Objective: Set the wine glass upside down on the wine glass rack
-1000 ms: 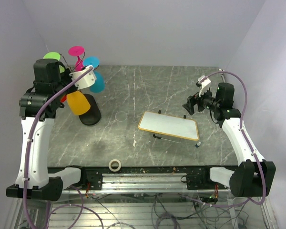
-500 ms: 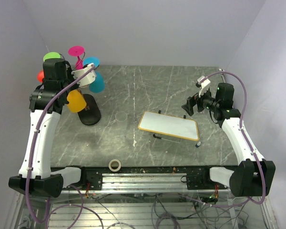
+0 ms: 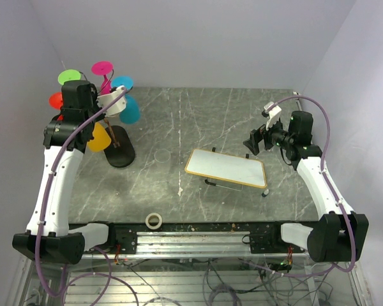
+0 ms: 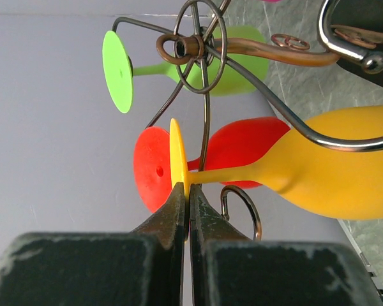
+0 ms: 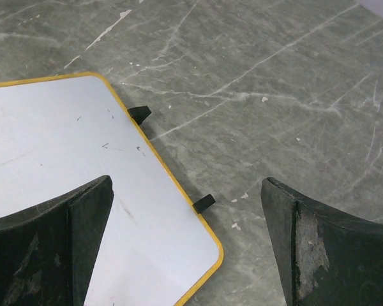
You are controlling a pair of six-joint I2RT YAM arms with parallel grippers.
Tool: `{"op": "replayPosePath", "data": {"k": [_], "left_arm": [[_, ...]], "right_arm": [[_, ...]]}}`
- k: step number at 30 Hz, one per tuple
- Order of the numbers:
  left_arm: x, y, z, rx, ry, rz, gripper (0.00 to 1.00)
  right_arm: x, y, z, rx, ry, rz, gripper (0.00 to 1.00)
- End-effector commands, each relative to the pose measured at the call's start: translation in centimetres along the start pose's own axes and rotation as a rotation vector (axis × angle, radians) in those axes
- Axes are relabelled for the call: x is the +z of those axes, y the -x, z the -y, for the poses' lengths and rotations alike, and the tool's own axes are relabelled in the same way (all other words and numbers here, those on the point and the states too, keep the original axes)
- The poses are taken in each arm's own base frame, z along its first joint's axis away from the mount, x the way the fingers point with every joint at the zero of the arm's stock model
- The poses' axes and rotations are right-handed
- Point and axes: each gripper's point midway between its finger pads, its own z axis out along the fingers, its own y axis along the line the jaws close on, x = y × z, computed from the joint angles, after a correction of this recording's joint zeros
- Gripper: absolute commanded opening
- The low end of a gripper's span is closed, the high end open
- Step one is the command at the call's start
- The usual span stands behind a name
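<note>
Yellow, the wine glass lies nearly level at the middle right of the left wrist view, its thin foot pinched edge-on between the tips of the left pincer. A curved wire arm of the wine glass rack, hub at top centre, crosses the bowl of the glass; whether the glass bears on the wire I cannot tell. The hanging step looks nearly done. The next move calls for settling the stem into the arm, then releasing and backing straight out. Room is tight: a red glass and a green glass hang just beside, the wall close behind. Overhead, the rack stands at the upper left of the bench; the right pincer, spread wide, hovers well apart over a white board at centre right.
</note>
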Motion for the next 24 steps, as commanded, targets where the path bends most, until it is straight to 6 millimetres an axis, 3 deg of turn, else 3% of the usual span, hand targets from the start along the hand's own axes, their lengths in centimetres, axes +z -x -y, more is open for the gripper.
{"op": "replayPosePath", "data": {"k": [1, 24], "left_arm": [[-1.3, -0.8, -1.6, -0.03, 0.079, -0.025, 0.07], [-3.2, -1.9, -1.3, -0.002, 0.051, -0.044, 0.07]], "right_arm": [[0.1, -0.3, 0.1, -0.015, -0.001, 0.006, 1.0], [0.1, -0.7, 0.2, -0.019, -0.001, 0.0, 1.0]]}}
